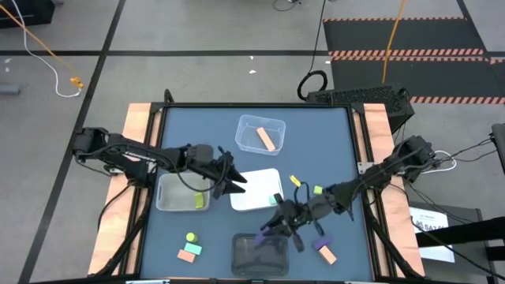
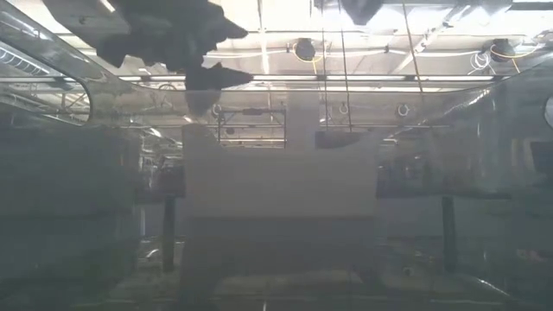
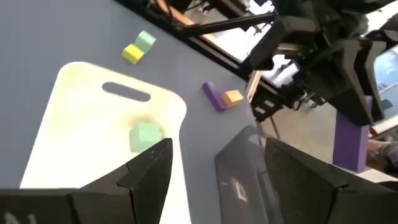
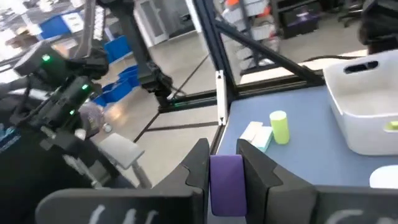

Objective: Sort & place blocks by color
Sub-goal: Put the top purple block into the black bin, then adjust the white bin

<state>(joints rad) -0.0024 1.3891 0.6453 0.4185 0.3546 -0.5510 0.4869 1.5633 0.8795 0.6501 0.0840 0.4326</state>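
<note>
Purple block (image 4: 227, 177) clamped between the fingers of my right gripper (image 1: 272, 227), held above the dark bin (image 1: 259, 254) at the table's near edge. My left gripper (image 1: 234, 183) hangs with fingers spread, holding nothing, over the edge of the white bin (image 1: 254, 188), between it and the grey bin (image 1: 180, 192). Mint block (image 3: 145, 135) lies in the white bin; a yellow-green block (image 1: 199, 200) in the grey bin; a salmon bar (image 1: 267, 140) in the clear bin (image 1: 259, 134). Loose on the table: yellow-green cylinder (image 4: 280, 127) just beside the mint and salmon blocks (image 1: 189, 252); purple bar and orange block (image 1: 324, 251) together near the right arm.
</note>
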